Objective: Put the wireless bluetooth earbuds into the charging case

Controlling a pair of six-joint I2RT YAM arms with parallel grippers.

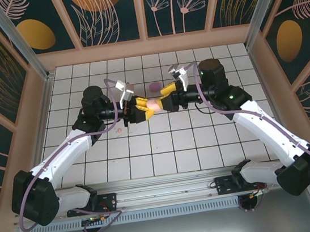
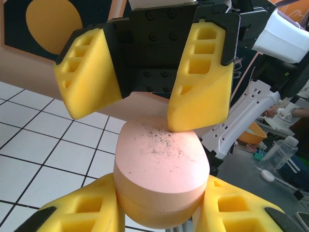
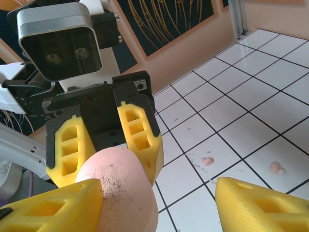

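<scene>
The pink charging case (image 2: pixel 161 164) is closed, its lid speckled with dark dust. My left gripper (image 2: pixel 161 195) is shut on its lower half and holds it above the tiles. My right gripper (image 3: pixel 159 205) faces it with jaws wide apart, and one yellow fingertip (image 3: pixel 58 205) rests on the case lid (image 3: pixel 123 188). From above, both grippers, left (image 1: pixel 144 109) and right (image 1: pixel 167 100), meet over the middle of the floor with the case (image 1: pixel 152 105) between them. Two pale pink earbuds (image 3: pixel 207 161) (image 3: pixel 276 167) lie on the tiles beyond the right fingers.
A small purple object (image 1: pixel 154 85) lies on the white tiled floor (image 1: pixel 203 138) just behind the grippers. Wooden walls with dark patterned panels (image 1: pixel 107 13) close in the back and both sides.
</scene>
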